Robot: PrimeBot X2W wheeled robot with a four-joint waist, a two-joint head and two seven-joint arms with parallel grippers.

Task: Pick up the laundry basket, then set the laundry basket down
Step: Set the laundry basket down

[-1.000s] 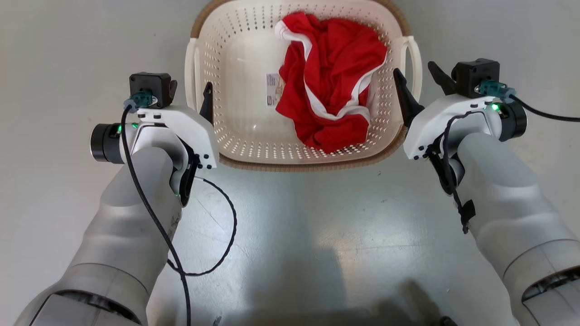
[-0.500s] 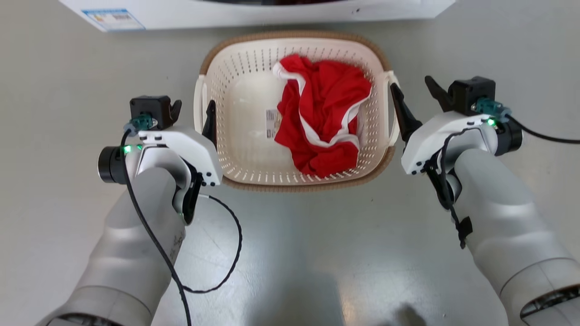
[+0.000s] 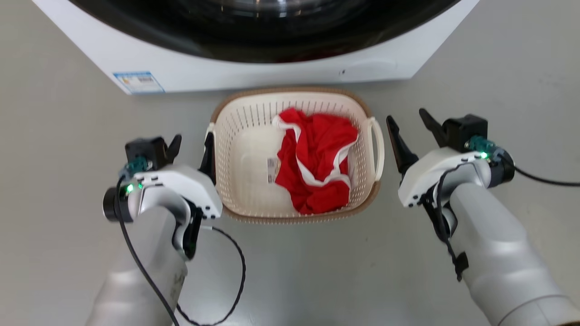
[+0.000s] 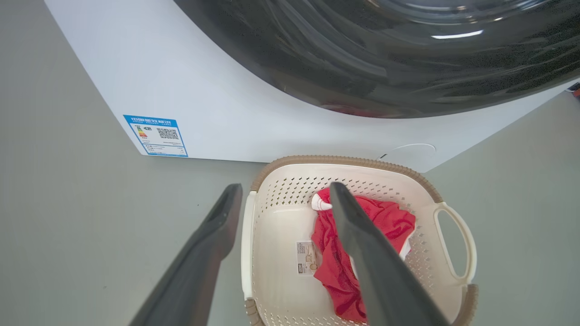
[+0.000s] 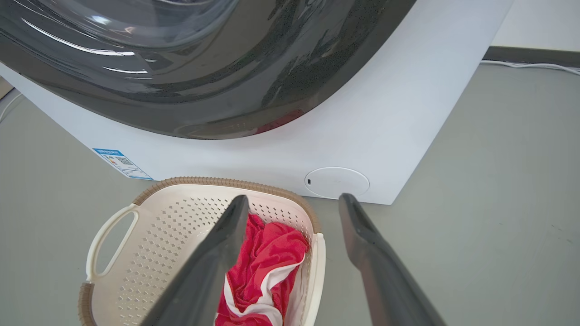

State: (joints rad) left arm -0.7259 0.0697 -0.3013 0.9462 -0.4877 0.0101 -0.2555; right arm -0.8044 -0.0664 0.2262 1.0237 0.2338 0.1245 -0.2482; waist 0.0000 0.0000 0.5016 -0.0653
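The laundry basket (image 3: 235,136) is cream-white and perforated, with a brown woven-look rim. It stands on the grey floor just in front of the washer and holds a red garment with white trim (image 3: 317,167). My left gripper (image 3: 192,138) hovers open by the basket's left handle (image 4: 245,244), which lies between its fingers in the left wrist view. My right gripper (image 3: 405,115) is open beside the right handle (image 3: 379,140), holding nothing. Both wrist views look down on the basket (image 4: 344,160) (image 5: 181,226) past my left gripper (image 4: 285,186) and my right gripper (image 5: 293,198).
A white washer (image 3: 272,72) with a dark round door (image 3: 272,22) stands right behind the basket and bears a blue label (image 3: 138,82). A black cable (image 3: 235,267) loops from my left arm. Another cable (image 3: 543,180) runs off to the right.
The head camera has drawn back and up, so the basket looks smaller and the washer has come into view. Both grippers stay open beside the handles.
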